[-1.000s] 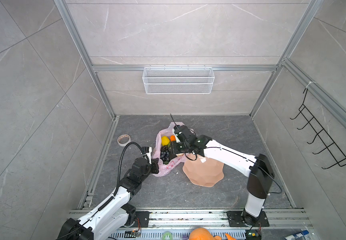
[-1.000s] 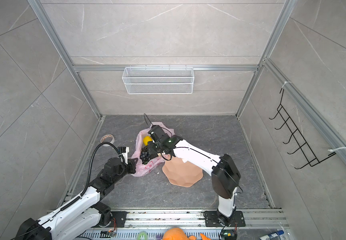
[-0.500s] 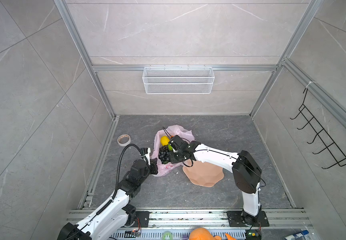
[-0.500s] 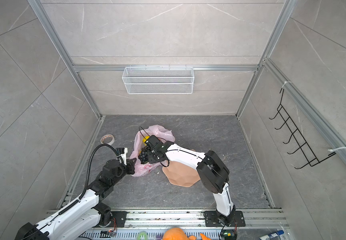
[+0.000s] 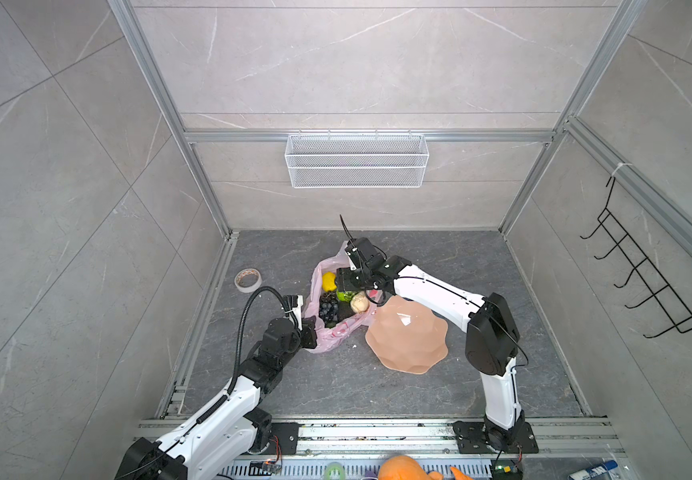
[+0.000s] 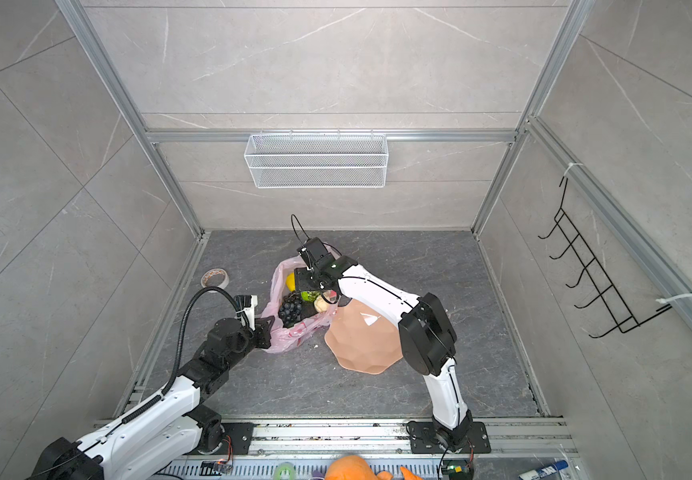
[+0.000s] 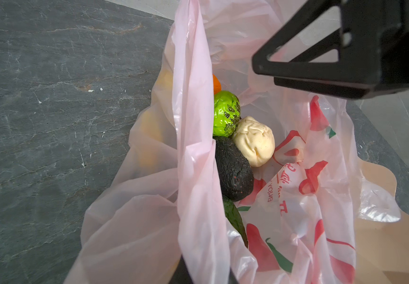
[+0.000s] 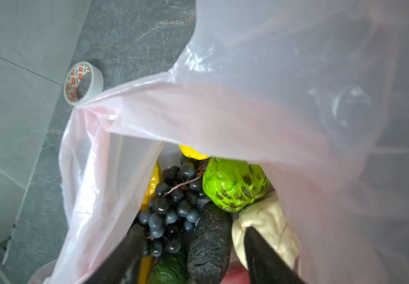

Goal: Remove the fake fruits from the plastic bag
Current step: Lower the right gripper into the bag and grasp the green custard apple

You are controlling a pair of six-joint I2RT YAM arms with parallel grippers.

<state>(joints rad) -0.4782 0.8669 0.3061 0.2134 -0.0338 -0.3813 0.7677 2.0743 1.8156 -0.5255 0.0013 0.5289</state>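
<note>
Reading progress as zero: nothing is out yet, judging by where things lie.

Plate: peach, wavy rim, bare in both top views. It sits just beside the bag on the right arm's side. In the left wrist view a loose flap of film lies over its rim.

Plastic bag: pink, translucent, red prints. It lies on the grey floor with its mouth spread open. Every one of the fake fruits I can see is inside it.

Left gripper: clamped shut on the bag edge nearest its arm, and the film runs taut from it in the left wrist view. My read is that it is holding the mouth open.

Right gripper: down in the mouth, fingers spread, gripping nothing. The avocado sits between them with a gap on each side.

Contents, big to small:
- grape bunch: black, touching the avocado
- avocado: dark, rough skin
- bumpy green fruit: on top of the pile, against the cream piece
- cream piece: one right finger overlaps it in the right wrist view
- lemon: mostly under a fold of film
- banana: only a yellow strip shows at the bag wall
- orange piece: only a sliver shows

A smooth dark green piece lies under the avocado; I cannot tell what it is.

Left to do: every piece. The avocado looks like the first pick. The main risk is pinching film or grapes along with it.
</note>
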